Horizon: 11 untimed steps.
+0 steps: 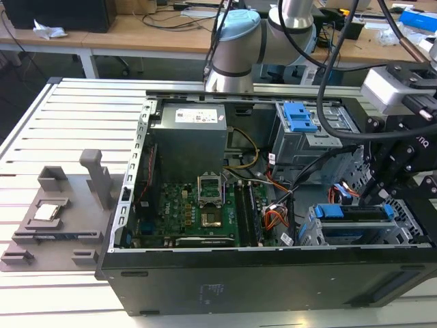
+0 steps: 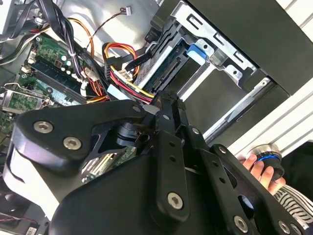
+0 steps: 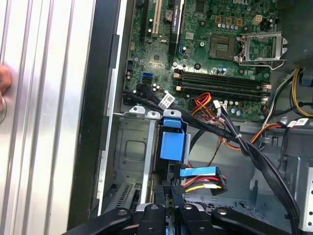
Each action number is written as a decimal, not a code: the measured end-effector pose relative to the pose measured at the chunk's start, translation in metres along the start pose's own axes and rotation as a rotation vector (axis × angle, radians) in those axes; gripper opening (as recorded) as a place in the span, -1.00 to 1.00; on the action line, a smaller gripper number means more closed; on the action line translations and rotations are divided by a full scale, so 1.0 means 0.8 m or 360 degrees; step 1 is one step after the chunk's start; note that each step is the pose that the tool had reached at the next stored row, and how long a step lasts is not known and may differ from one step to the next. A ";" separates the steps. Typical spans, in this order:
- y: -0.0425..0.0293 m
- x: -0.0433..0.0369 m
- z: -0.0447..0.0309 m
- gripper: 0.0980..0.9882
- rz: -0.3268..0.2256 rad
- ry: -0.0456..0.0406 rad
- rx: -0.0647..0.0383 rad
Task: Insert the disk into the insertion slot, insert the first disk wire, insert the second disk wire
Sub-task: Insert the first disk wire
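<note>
Motherboard point(image 1: 179, 208), power supply point(image 1: 188, 143), grey fixture point(image 1: 65, 236)

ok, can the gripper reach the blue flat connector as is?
Probably yes: the gripper sits right beside the blue flat connector with nothing between them; the black cable bundle passes clear of it.

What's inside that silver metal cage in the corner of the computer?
The disk, in its blue frame, lies in the slot. The cage's metal walls cover most of it, so its label cannot be seen.
</note>
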State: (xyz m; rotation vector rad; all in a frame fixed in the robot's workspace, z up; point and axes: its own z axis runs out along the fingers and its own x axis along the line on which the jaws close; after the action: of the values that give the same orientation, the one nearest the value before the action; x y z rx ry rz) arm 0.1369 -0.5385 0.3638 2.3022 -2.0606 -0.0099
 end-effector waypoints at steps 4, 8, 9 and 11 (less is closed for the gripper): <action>0.0003 0.003 0.0024 -0.84 0.0001 0.0000 0.0000; 0.0005 0.006 0.0049 -0.84 0.0005 -0.0001 0.0000; 0.0004 0.007 0.0060 -0.84 0.0007 -0.0001 0.0000; 0.0001 0.008 0.0079 -0.84 0.0010 0.0000 0.0000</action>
State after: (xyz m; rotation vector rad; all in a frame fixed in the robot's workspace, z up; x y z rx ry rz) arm 0.1373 -0.5450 0.3577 2.2955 -2.0681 -0.0102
